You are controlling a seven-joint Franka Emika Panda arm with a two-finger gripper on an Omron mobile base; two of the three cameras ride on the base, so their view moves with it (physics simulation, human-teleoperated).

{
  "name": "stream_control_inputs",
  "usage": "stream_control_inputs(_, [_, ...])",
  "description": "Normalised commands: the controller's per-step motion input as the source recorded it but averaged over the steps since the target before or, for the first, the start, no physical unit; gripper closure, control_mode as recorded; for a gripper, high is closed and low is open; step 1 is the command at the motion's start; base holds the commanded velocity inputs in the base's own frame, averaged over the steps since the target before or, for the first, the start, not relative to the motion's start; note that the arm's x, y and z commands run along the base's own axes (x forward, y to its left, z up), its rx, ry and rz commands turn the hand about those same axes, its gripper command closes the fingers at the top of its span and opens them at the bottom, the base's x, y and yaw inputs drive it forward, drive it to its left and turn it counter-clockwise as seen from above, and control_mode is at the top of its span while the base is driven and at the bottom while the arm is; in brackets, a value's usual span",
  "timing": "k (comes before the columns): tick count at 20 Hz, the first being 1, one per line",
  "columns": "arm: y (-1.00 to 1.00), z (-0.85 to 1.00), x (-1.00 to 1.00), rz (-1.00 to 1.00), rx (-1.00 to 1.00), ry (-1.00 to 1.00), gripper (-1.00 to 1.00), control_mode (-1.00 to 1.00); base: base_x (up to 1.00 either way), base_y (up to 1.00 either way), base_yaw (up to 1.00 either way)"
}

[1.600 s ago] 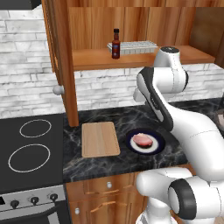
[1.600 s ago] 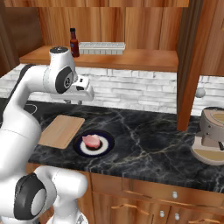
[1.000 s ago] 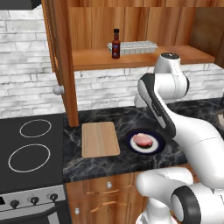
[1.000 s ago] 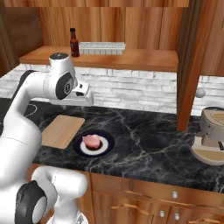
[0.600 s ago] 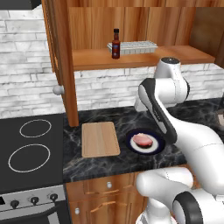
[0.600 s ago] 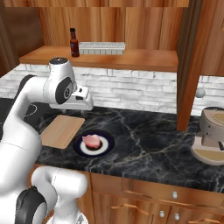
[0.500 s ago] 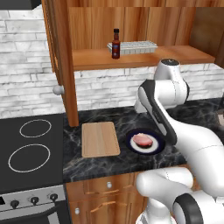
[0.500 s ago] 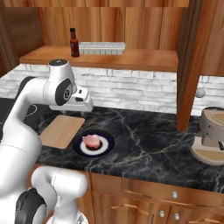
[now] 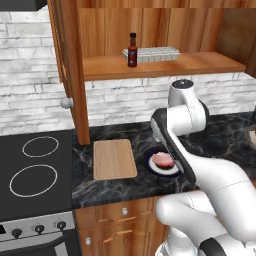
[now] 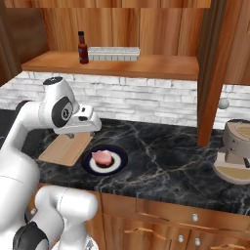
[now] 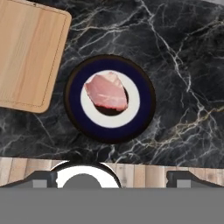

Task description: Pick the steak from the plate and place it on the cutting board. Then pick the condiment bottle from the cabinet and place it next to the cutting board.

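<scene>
While the steak (image 11: 106,92) lies flat on the plate (image 11: 144,109), covering much of the dark centre and part of the white ring, the fingers (image 11: 181,178) stand wide apart at the bottom of the hand view, with nothing between them. That view looks straight down on the plate from above, so the hand hangs over it and clear of it. The plate sits on the black marbled bench (image 11: 183,61), and the cutting board (image 11: 26,52) lies just beside it, apart by a narrow strip of stone (the board is bare). From the left base view the steak (image 9: 162,160) shows past the white arm, which hides the right part of the plate (image 9: 151,163); the cutting board (image 9: 114,159) lies to its left, next to the cooktop (image 9: 35,170) with its two ring marks. From the right base view the hand (image 10: 82,126) shows over the far end of the cutting board (image 10: 66,149), up and to the left of the plate (image 10: 119,158). The condiment bottle (image 9: 132,50) stands upright on the shelf of the cabinet (image 9: 165,30), just beside a pale flat tray (image 9: 152,52), well above the bench. At the far right of the right base view a round tan appliance (image 10: 237,151) stands on the bench (image 10: 166,161).
</scene>
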Motion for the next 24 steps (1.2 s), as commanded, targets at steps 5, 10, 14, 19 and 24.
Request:
stream_control_inputs(5, [0.0, -0.26, -0.1, 0.0, -0.12, 0.0, -1.0, -1.0, 0.0, 0.0, 0.0])
stream_control_inputs(10, [0.0, -0.27, -0.04, 0.0, -0.1, 0.0, -1.0, -1.0, 0.0, 0.0, 0.0])
stream_control_inputs(14, [0.01, -0.32, 0.0, 0.0, -0.07, 0.0, -1.0, -1.0, 0.0, 0.0, 0.0])
stream_control_inputs(19, [0.0, -0.27, 0.02, 0.0, -0.02, 0.0, -1.0, -1.0, 0.0, 0.0, 0.0])
stream_control_inputs(24, [0.01, -0.23, 0.07, 0.0, 0.0, 0.0, -1.0, -1.0, 0.0, 0.0, 0.0])
